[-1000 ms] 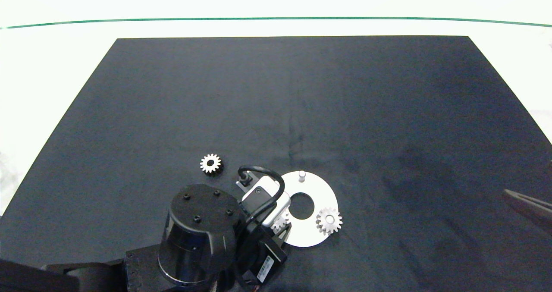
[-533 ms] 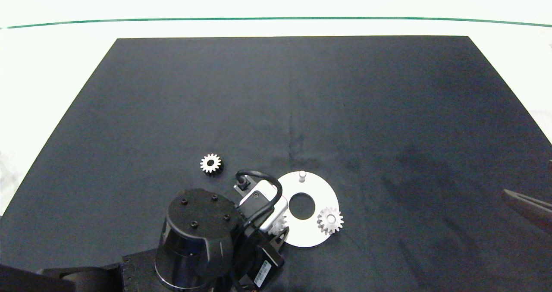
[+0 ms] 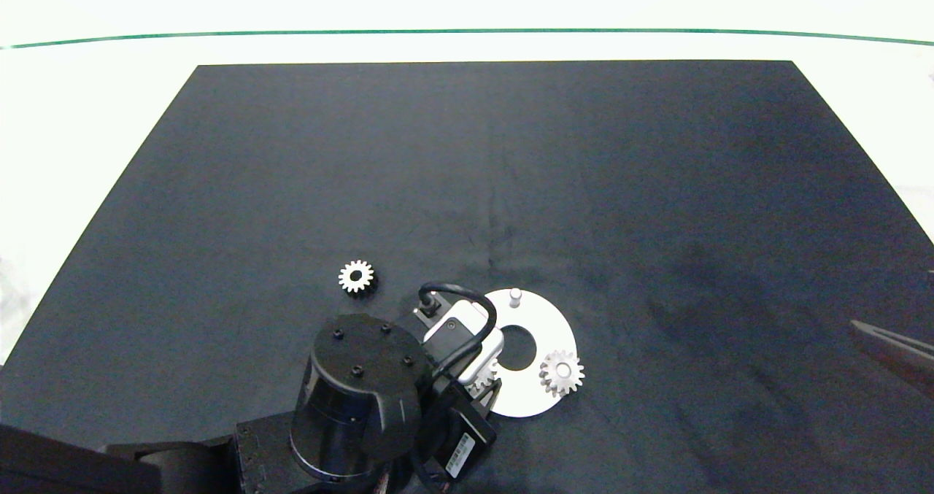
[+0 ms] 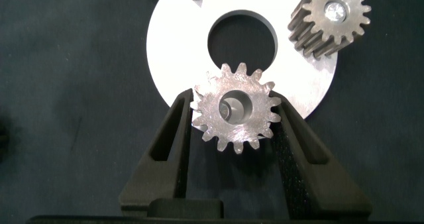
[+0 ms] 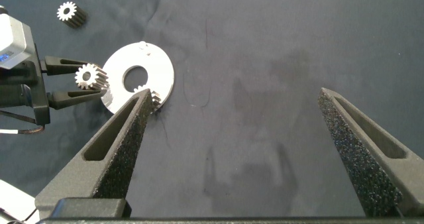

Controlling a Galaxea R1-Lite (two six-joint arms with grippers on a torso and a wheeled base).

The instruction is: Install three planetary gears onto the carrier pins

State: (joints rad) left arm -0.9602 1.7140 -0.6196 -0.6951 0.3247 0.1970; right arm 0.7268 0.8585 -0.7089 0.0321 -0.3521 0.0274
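My left gripper (image 4: pixel 233 105) is shut on a planetary gear (image 4: pixel 218 128), a small silvery toothed wheel, over the near-left part of the white carrier disc (image 4: pixel 172 45). A carrier pin shows through the gear's bore. In the head view this gear (image 3: pixel 482 377) peeks out from under the wrist camera. A second gear (image 3: pixel 562 372) sits on the disc's right pin. The far pin (image 3: pixel 515 295) stands bare. A third gear (image 3: pixel 356 276) lies loose on the mat, left of the disc (image 3: pixel 536 319). My right gripper (image 5: pixel 236 95) hangs open far to the right.
A black mat (image 3: pixel 511 173) covers the white table. The left arm's dark wrist housing (image 3: pixel 357 395) hides the mat near the disc's left side. The right gripper's fingertip (image 3: pixel 894 348) reaches in at the mat's right edge.
The left arm has shifted to the right with the gear in its fingers. The disc with its mounted gear has slid slightly right too. The right gripper has not moved.
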